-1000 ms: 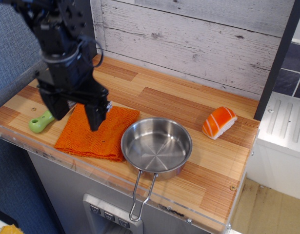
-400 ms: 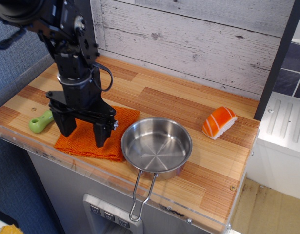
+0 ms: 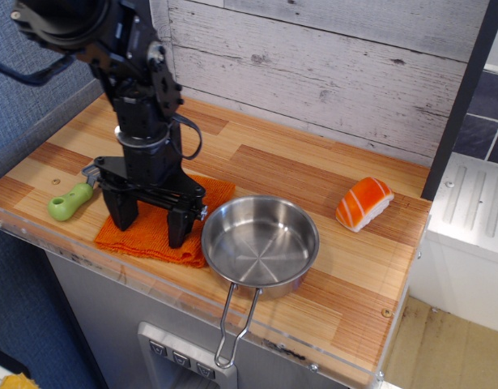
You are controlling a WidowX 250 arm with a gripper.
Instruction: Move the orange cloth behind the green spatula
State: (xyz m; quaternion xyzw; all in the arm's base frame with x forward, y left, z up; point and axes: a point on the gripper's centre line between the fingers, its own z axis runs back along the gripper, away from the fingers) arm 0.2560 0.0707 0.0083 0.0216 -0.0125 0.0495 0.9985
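The gripper (image 3: 151, 228) covers the middle of the cloth (image 3: 148, 240). The spatula (image 3: 70, 202) shows its green handle; most of its blade hides behind the arm (image 3: 139, 97), whose top the frame cuts off.

A striped wooden table (image 3: 313, 174) with a clear plastic lip along its near edge — four things lying on it. Over at the near left corner sits the green spatula (image 3: 70, 201), its chunky handle pointing outward, and just beside it the orange cloth (image 3: 151, 237) lies spread flat, its right edge touching the steel pan (image 3: 260, 242), whose wire handle pokes out past the front edge. Well apart, toward the right end — an orange-and-white sushi piece (image 3: 364, 203) on bare wood.
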